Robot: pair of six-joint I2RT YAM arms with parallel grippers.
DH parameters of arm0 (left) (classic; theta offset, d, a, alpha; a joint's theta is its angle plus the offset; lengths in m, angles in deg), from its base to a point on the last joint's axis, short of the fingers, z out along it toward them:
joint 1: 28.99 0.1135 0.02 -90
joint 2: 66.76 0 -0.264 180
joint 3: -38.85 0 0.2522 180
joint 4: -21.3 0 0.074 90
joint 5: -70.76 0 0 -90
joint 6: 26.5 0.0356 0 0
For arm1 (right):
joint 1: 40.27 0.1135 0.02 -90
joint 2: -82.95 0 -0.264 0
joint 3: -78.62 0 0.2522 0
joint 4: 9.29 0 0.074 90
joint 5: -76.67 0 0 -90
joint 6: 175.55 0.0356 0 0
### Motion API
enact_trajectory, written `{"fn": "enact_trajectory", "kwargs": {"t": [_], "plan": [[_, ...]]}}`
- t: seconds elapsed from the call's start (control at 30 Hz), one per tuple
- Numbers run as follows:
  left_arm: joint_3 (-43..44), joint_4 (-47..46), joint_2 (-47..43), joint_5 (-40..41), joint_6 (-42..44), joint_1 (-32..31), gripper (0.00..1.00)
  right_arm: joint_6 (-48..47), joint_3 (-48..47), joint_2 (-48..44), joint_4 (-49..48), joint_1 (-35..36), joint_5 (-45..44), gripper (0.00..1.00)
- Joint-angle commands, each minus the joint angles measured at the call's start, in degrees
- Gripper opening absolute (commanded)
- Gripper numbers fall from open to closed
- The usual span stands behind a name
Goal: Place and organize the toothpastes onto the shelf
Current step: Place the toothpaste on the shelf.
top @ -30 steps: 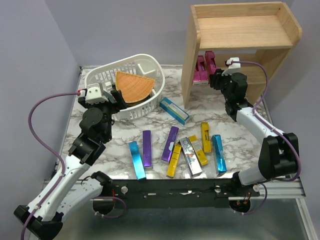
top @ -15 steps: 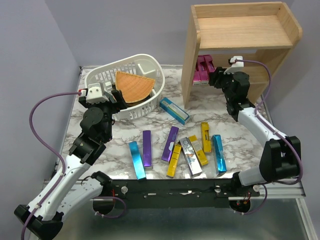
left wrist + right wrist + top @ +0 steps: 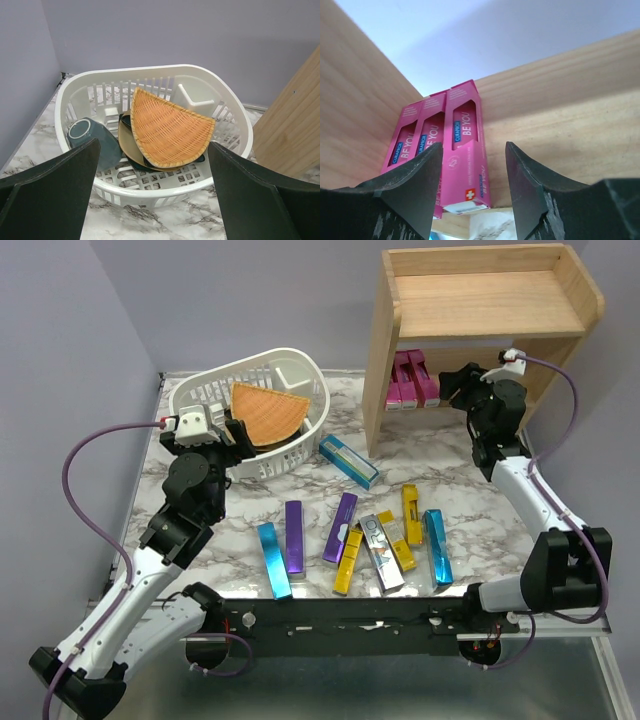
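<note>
I see three pink toothpastes (image 3: 410,380) at the left end of the shelf (image 3: 480,305) lower tier, right gripper (image 3: 473,165) part-open and empty facing them, left gripper (image 3: 152,150) wide and empty, roughly nine cartons (image 3: 294,537) left near the front edge of the table (image 3: 250,502).

Three pink cartons (image 3: 410,380), two purple cartons (image 3: 294,536), three blue cartons (image 3: 273,560), about four yellow or silver ones (image 3: 411,513); one shelf (image 3: 480,305), one basket (image 3: 318,390).
</note>
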Motion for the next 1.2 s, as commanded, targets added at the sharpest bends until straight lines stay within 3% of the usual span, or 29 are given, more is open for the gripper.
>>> {"fn": "enact_trajectory", "kwargs": {"t": [0.0, 0.37, 1.17], "plan": [[-0.74, -1.34, 0.46, -0.74, 0.85, 0.22, 0.99, 8.86, -0.87, 2.64, -0.77, -1.44, 4.25, 0.61], [-0.74, -1.42, 1.07, -0.92, 1.11, 0.22, 0.99, 14.67, -3.59, 9.68, -2.71, -2.67, 7.42, 0.60], [-0.74, -1.34, 1.78, -1.27, 1.02, 0.22, 0.99, 18.71, -2.63, 14.07, -6.92, -2.93, 18.84, 0.44]]}}
